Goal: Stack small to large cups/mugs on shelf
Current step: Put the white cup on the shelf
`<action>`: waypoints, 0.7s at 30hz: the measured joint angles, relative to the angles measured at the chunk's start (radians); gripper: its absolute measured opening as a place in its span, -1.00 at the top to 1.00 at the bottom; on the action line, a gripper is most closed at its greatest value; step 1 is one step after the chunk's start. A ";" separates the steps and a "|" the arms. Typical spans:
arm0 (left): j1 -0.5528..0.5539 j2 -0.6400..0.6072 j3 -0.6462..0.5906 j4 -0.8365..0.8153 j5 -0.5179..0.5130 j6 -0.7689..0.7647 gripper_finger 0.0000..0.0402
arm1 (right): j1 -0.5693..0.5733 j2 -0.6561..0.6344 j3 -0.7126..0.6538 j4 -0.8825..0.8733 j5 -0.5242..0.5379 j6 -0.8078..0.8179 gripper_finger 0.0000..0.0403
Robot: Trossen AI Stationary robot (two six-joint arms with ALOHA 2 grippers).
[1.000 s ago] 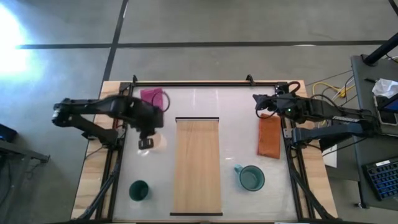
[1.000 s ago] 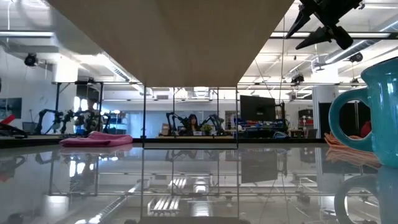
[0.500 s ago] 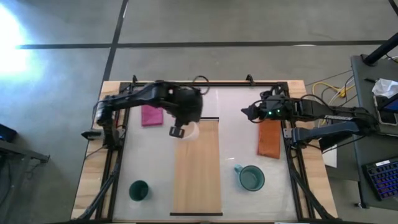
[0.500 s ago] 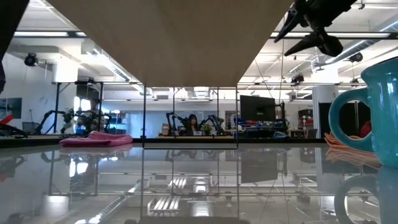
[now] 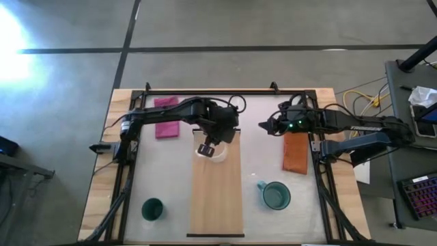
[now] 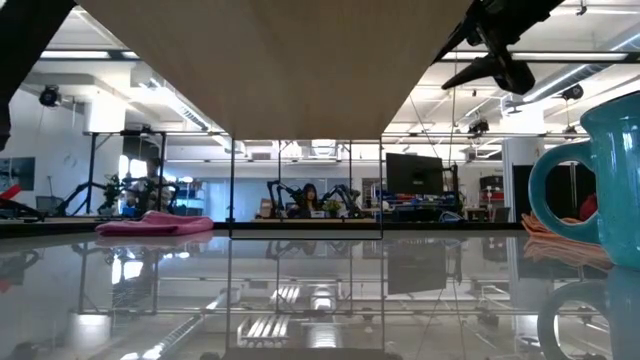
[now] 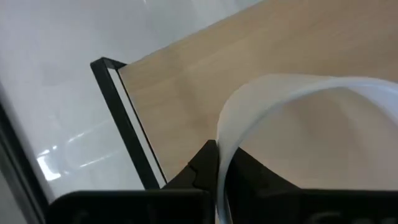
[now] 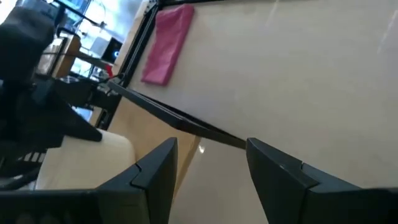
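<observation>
The cream-white mug [image 5: 214, 153] is over the far end of the light-wood shelf plank [image 5: 217, 191], with my left gripper [image 5: 205, 149] shut on it. In the left wrist view its pale rim [image 7: 280, 93] arcs over the plank [image 7: 205, 81]. The teal mug [image 5: 276, 195] stands on the table right of the plank. The dark green cup [image 5: 152, 209] stands to the plank's left, near the front. My right gripper [image 5: 263, 126] is open and hovers right of the plank's far end, holding nothing; its wrist view shows the cream mug [image 8: 87, 165]. My left gripper pinches the cream mug's wall at the rim [image 7: 222, 155], one finger [image 7: 204, 167] outside and one finger [image 7: 252, 171] inside the mouth. It comes from above, slanting down. The mug is upright over the plank's far end; whether its base rests on the wood cannot be seen.
A pink folded cloth [image 5: 164, 109] lies at the far left, partly under the left arm. An orange cloth [image 5: 295, 152] lies along the right edge beneath the right arm. A black frame rail [image 5: 212, 91] runs along the far edge. The teal mug [image 6: 600, 170] looms close in the low view.
My left gripper has carried the cream mug from the table's left side, by the pink cloth, rightward to the plank's far end. My right gripper has moved a little leftward toward the plank. The teal mug and the green cup have stayed put.
</observation>
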 joint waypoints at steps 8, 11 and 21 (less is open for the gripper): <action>-0.001 0.008 0.000 0.023 -0.060 -0.002 0.76 | 0.006 0.001 0.000 0.044 -0.014 -0.057 0.08; -0.001 -0.016 0.005 0.023 -0.062 -0.011 0.60 | 0.006 0.001 0.000 0.045 -0.014 -0.078 0.08; -0.018 -0.174 0.008 -0.083 -0.149 -0.392 0.30 | -0.006 -0.015 0.000 0.049 -0.037 -0.104 0.08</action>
